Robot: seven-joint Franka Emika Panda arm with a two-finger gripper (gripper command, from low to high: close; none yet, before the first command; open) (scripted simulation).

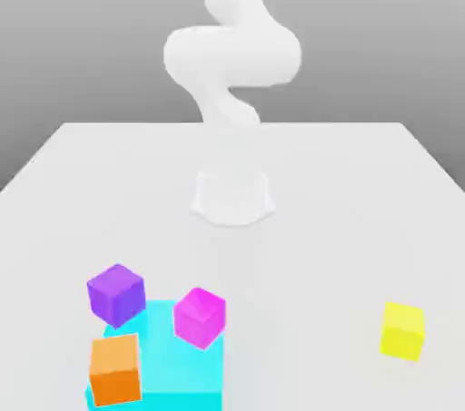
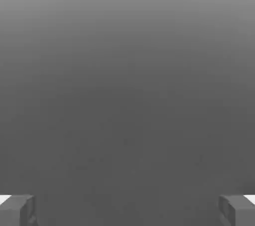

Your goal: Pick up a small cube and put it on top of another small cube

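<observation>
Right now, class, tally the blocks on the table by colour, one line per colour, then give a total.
Purple small cube: 1
Magenta small cube: 1
Orange small cube: 1
Yellow small cube: 1
Cyan larger block: 1
Total: 5 blocks
</observation>
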